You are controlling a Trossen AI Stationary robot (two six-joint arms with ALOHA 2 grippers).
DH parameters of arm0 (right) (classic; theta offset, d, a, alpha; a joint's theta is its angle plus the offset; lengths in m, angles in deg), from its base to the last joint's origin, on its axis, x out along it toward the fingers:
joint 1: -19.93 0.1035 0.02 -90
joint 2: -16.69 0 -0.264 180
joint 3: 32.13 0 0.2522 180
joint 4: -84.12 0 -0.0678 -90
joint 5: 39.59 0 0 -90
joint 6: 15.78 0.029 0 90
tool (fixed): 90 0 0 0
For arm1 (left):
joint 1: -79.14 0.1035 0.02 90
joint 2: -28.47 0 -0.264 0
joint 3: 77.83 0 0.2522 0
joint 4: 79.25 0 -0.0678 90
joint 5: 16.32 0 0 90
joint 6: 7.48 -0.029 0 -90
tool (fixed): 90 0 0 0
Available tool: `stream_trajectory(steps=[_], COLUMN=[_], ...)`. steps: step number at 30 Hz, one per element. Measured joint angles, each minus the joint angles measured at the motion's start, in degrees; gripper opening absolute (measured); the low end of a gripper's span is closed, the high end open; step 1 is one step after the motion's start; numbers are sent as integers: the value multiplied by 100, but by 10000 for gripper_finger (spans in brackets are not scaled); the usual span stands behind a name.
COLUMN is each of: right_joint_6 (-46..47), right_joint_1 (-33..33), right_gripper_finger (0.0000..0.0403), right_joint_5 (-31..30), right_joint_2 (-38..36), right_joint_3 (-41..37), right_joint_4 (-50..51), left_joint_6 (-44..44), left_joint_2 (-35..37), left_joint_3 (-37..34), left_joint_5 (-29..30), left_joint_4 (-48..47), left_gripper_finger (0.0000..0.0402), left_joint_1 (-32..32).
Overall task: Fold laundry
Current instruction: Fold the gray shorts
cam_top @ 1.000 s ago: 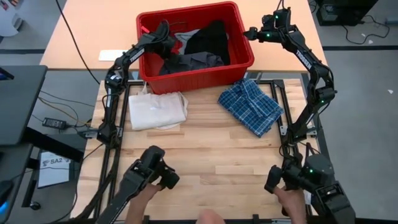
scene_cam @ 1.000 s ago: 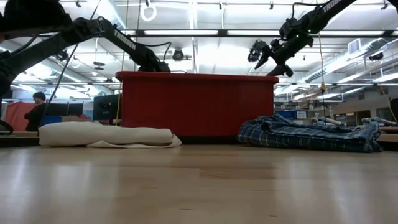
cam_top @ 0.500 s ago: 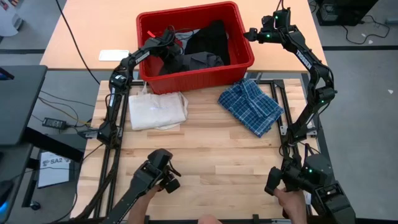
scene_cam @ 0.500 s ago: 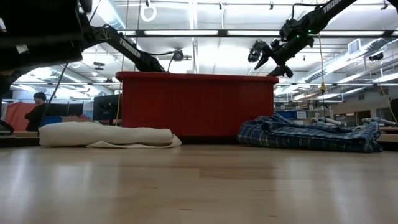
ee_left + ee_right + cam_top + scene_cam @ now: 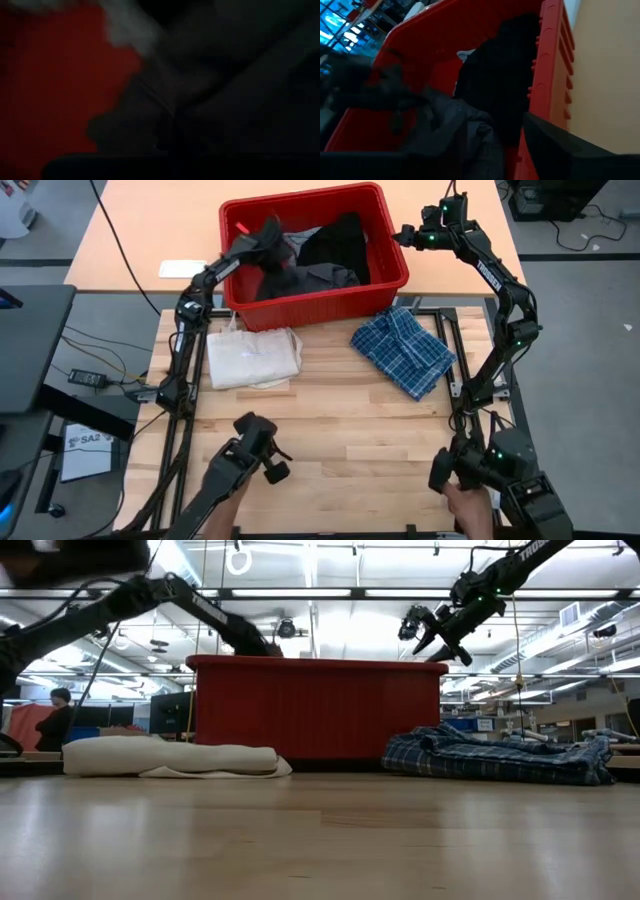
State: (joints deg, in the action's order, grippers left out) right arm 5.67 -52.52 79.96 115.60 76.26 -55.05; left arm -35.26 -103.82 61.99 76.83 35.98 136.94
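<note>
A red bin (image 5: 320,302) stands at the table's far edge with laundry inside: a black garment (image 5: 342,240), a dark grey garment (image 5: 318,280) and a bit of light grey cloth (image 5: 303,236). My left gripper (image 5: 272,242) reaches down into the bin's left half and is shut among the dark cloth. A blue-and-white plaid garment (image 5: 403,348) lies bunched on the table in front of the bin's right end. My right gripper (image 5: 403,233) hovers open in the air just outside the bin's right wall, above the rim, holding nothing. My left gripper comes slanting down from the bin's left side into the dark grey garment (image 5: 165,100). Creases in the cloth run toward its fingers, but the picture is too dark to show which part, or how many layers, it has. The garment lies in the bin.
A cream tote bag (image 5: 250,358) lies folded on the table in front of the bin's left end. Near the table's front edge a person's hands work two control arms (image 5: 255,455) (image 5: 480,470). Bare wood lies between them and the clothes.
My left gripper has shifted about inside the bin's left half, dipping toward the dark clothes and drawing back a little, and its wrist has rolled. The clothes on the table have stayed where they were.
</note>
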Motion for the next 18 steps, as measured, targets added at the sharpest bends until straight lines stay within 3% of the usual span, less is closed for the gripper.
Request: stream_trajectory(steps=[5, 14, 18], right_joint_6=[5, -292, -438], right_joint_1=[31, 244, 429], right_gripper_finger=[169, 163, 163], right_joint_5=[201, 184, 524], right_joint_2=[-127, -505, -598], right_joint_3=[-2, -2, -2], right_joint_4=[7, -50, -47], left_joint_6=[59, -8, 8], left_joint_2=[420, 2135, 2621], left_joint_3=[884, 685, 685], left_joint_5=[-15, -83, -61], left_joint_4=[-54, 1218, 1309], left_gripper_finger=[3, 1, 1], left_joint_1=[-80, -507, -707])
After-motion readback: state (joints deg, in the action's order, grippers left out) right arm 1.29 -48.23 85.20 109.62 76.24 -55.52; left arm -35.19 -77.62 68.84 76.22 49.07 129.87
